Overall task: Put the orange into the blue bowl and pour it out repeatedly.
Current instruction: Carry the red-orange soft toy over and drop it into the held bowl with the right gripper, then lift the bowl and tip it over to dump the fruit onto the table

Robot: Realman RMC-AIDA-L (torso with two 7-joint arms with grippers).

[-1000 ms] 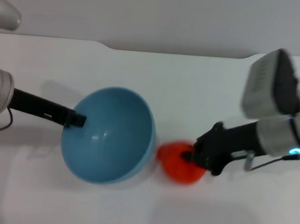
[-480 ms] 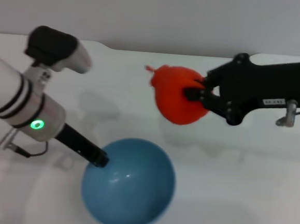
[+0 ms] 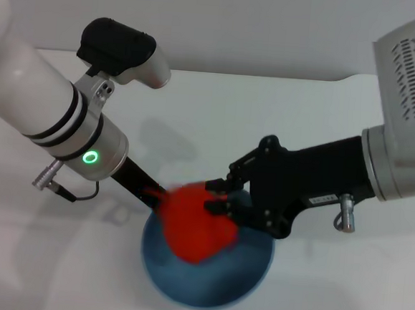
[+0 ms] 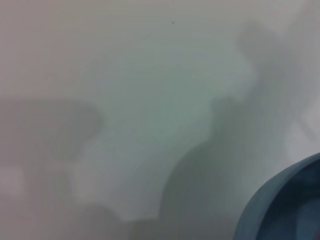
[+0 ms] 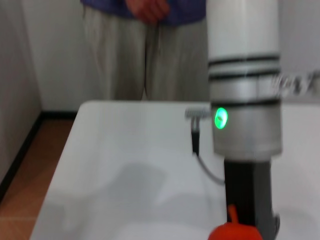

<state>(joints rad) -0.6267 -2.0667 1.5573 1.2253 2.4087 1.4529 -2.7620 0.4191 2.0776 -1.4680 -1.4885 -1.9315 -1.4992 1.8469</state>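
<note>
Red-orange, the orange (image 3: 194, 229) falls from the right end effector (image 3: 215, 199) directly above the blue bowl (image 3: 208, 288), whose rim the left end effector (image 3: 152, 197) grips.

White table (image 3: 268, 109); blue bowl (image 3: 244, 283) near front edge, contact with tabletop unclear.

The left arm (image 3: 46, 110) was white with black rings and a green light; the right arm (image 3: 403, 142) had a grey vented housing and black forearm.
</note>
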